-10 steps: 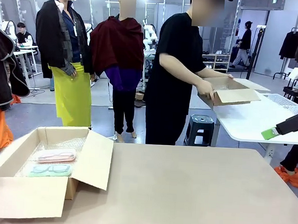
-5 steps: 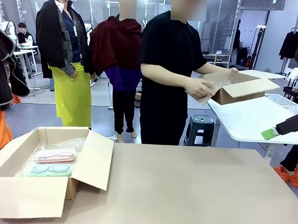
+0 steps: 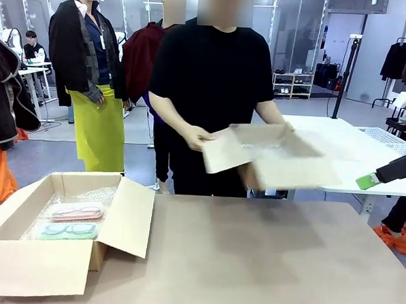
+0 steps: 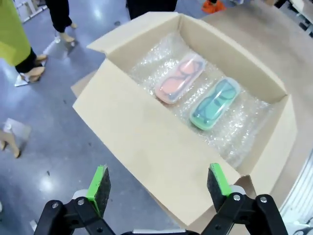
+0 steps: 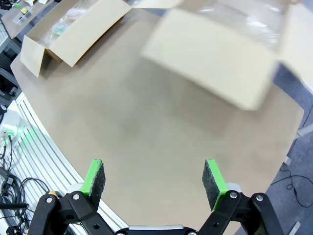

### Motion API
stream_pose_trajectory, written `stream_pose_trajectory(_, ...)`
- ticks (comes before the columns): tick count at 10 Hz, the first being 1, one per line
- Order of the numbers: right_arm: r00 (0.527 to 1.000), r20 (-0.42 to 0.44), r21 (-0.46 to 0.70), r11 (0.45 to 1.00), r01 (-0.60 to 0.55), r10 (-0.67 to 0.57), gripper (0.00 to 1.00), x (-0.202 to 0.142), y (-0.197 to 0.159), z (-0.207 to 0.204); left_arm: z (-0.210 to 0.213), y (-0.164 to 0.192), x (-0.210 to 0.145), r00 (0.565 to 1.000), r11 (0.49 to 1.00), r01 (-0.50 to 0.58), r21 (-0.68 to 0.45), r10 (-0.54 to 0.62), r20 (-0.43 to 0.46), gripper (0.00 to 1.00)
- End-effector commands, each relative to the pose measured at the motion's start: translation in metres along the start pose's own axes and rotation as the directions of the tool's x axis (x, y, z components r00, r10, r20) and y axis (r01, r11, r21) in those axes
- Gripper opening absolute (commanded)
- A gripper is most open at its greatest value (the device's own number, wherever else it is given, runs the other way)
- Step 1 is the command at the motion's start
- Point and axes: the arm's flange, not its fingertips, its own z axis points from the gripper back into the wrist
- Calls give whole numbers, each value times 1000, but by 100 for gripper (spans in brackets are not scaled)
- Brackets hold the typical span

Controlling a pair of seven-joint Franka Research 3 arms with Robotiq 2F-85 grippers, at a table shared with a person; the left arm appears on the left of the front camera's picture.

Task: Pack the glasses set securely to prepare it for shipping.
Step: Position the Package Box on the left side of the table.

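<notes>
— What does the room look like behind the tan table [image 3: 265, 257]?
— A grey polished floor [image 3: 46, 150] reflecting ceiling lights, glass partitions [image 3: 135, 12] along the far wall.
— And to the right?
— A white table [image 3: 352, 156], a dark stool [image 3: 273, 171] beneath it, a clothes rack [image 3: 402, 57] farther off.

Pink case [image 4: 179, 78], mint green case [image 4: 214, 103], seemingly clear bubble wrap [image 4: 244, 122].

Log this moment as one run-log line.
glasses cases: in open box on bubble wrap | person: carrying second box over table | left end effector: open, empty | right end effector: open, empty
</notes>
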Motion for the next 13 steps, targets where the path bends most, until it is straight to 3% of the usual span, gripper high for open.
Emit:
stream_pose_trajectory(1,1000,-3,-12,1000,4,-4,100,0,2,-1,-2,-16,-4,998,999,48,5,-48,32,100)
stream_pose_trajectory(3,1000,-3,-12,1000,4,-4,100,0,2,-1,-5,-29,6,996,996,85,-22,-85,10,100)
stream_pose_trajectory(6,1000,-3,-12,1000,4,-4,100,0,2,-1,-36,-72,51,975,986,154,-58,-161,-153,100)
stream_pose_trajectory(9,1000,-3,-12,1000,4,-4,100,0,2,-1,-60,-148,112,909,955,289,-59,-293,-297,100)
stream_pose_trajectory(13,1000,-3,-12,1000,4,-4,100,0,2,-1,-100,-207,134,830,909,411,-68,-404,-384,100)
